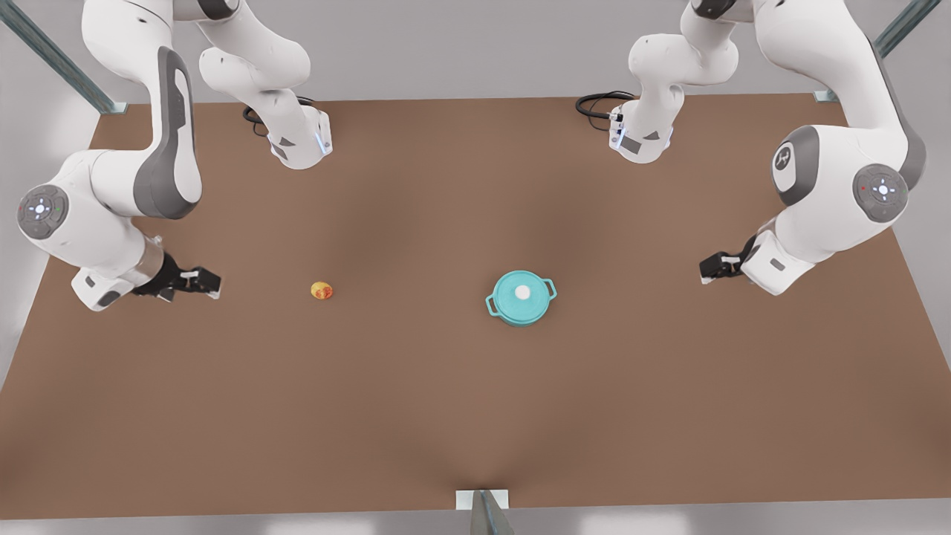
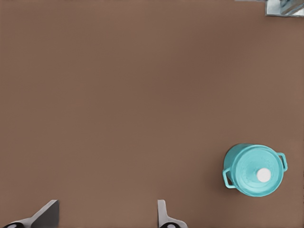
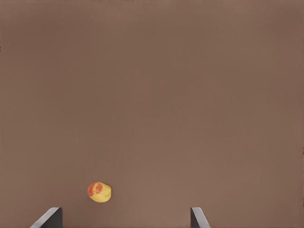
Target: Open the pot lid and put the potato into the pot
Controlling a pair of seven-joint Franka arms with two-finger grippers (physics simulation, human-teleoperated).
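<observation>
The teal pot [image 1: 518, 319] stands on the brown table right of centre in the front view, with the pot lid [image 1: 522, 288] resting on it, white knob up. In the left wrist view the pot [image 2: 230, 160] and pot lid [image 2: 259, 164] sit off to one side of my left gripper [image 2: 104, 219], which is open and empty. That left gripper [image 1: 712, 267] hovers at the front view's right, well away from the pot. The potato [image 1: 321, 290] lies alone on the table left of centre. My right gripper [image 1: 206, 283] is open, a short way from the potato [image 3: 99, 192].
The brown table [image 1: 416, 401] has bare surface between the potato and the pot. Both arm bases [image 1: 301, 145] stand at the far edge. A metal bracket [image 1: 483, 505] sits at the middle of the near edge, and the bracket [image 2: 285, 7] also appears in the left wrist view.
</observation>
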